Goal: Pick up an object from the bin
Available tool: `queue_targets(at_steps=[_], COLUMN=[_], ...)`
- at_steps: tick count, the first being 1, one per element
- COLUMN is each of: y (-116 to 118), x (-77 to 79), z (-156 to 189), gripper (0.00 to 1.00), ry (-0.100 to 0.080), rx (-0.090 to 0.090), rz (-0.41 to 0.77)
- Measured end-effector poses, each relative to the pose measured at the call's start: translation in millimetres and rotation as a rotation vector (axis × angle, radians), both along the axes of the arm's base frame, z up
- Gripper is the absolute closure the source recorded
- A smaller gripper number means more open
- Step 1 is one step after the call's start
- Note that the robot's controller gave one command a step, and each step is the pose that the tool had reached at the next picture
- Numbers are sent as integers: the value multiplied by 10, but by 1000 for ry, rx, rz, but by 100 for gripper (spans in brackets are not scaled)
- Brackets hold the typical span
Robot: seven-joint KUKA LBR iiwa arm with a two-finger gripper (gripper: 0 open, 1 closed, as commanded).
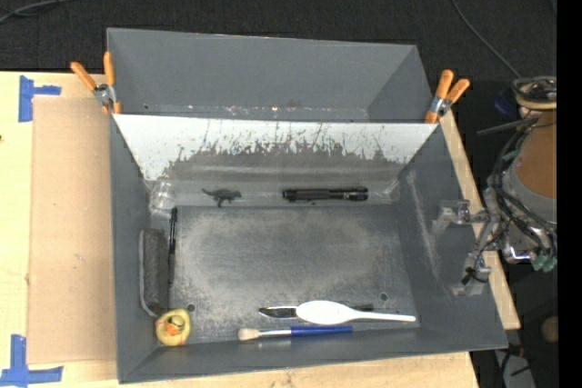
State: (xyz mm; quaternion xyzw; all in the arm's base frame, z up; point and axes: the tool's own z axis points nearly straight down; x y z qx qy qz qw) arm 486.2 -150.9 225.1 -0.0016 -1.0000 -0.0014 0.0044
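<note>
Hanging over the right wall of the bin [273, 86], the gripper [459, 245] has its two fingers spread apart with nothing between them, well apart from everything on the floor. Nearest to it lies a white spoon [350, 313] along the front edge, just beside a blue-handled brush [296, 333]; a black flashlight [325, 194] rests by the back wall, and a yellow round thing [173, 327] sits in the front left corner
</note>
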Motion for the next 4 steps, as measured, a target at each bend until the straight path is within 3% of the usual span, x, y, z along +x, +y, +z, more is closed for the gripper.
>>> queue_targets(at_steps=[1,2,3,4], y=[11,413,1122,1065], x=[18,-41,-97,-157], z=[34,-692,-818,-807], gripper=[0,0,0,0], ry=[-7,-10,-13,-1], rx=[-2,-1,-1,1], rz=[6,140,292,384])
